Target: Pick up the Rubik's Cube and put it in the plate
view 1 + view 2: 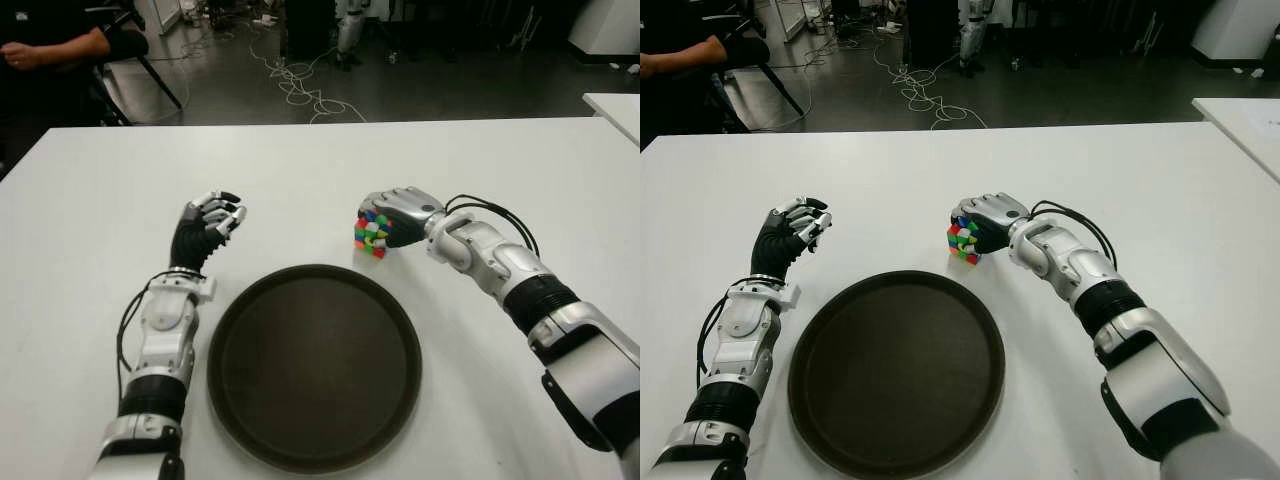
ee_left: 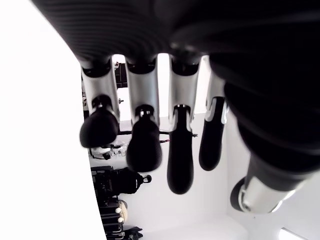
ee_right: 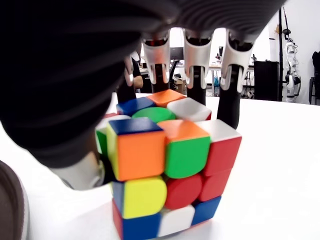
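a: right wrist view had the rubik's cube [image 3: 167,172] sitting on the white table [image 1: 300,170], scrambled; the right hand [image 1: 398,215] arched over its top, fingers [image 3: 192,65] reaching down the far side and the thumb at the near side; i couldn't swear they were pressing yet, though it looked like a grasp closing round it.

b: and where did it sit against the plate [image 1: 314,365]?

a: just beyond the plate's far right rim, near but apart from it; the cube was on the table, not lifted as far as i could judge.

b: how would it handle, do you reckon?

a: light and rigid, i'd say; smooth plastic faces, so a bit slippery; the layers could twist if squeezed off-centre; best taken on two opposite faces, thumb against fingers, square across the middle; no real risk of breaking it.

b: the other hand?

a: left hand [image 1: 208,228] showed to the left of the plate's far edge; fingers loosely curled and holding nothing; its own wrist view showed the fingers, bare table and the room beyond.

b: anything else about?

a: a person's arm [image 1: 55,47] at the far left, beyond the table; cables [image 1: 295,85] on the floor.
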Available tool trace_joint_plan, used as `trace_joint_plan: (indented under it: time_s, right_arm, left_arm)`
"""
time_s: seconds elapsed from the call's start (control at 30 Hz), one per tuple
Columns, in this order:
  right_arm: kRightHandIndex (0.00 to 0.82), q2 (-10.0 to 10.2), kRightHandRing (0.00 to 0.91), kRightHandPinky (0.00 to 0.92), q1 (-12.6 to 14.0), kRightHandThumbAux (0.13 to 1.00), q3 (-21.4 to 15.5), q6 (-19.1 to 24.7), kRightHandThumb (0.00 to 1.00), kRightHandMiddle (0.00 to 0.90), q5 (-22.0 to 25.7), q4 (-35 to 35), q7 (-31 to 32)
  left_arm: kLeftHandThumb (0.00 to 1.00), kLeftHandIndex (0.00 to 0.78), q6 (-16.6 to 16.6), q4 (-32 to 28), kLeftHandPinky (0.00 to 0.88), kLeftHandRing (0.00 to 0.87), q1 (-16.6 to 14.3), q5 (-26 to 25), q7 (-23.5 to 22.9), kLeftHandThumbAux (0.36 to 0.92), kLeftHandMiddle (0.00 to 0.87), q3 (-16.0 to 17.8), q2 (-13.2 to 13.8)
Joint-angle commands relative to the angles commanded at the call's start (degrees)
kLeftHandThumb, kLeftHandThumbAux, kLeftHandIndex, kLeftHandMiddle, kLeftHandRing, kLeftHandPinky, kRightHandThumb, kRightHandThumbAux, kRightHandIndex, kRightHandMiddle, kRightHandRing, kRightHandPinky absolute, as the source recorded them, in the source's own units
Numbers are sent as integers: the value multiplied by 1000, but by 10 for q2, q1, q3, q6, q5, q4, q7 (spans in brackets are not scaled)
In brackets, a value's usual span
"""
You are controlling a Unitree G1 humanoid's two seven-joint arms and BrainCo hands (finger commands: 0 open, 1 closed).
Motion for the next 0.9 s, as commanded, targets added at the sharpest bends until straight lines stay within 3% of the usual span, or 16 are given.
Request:
trace_joint_plan:
  time_s: [0.33,0.37,0.67,0.9]
  right_arm:
    - [402,-15,487,498,13,730,-13,-20,686,457,6,-39,-14]
    - [408,-17,491,496,16,714,-16,-21,739,461,7,-46,-18]
    - [416,-50,490,483,59,685,-55,-22,830,469,19,-165,-26]
    - [420,-57,503,498,90,682,-85,-35,834,472,19,-219,-83]
  left_arm:
    - [844,418,0,0,770,738,0,0,-3,660,569,-1,1]
    - [844,418,-1,1,772,739,0,0,-3,660,569,-1,1]
    - [844,419,1,0,768,738,0,1,-1,659,570,-1,1]
    - [844,417,6,1,772,743,-2,-2,-3,660,574,0,0]
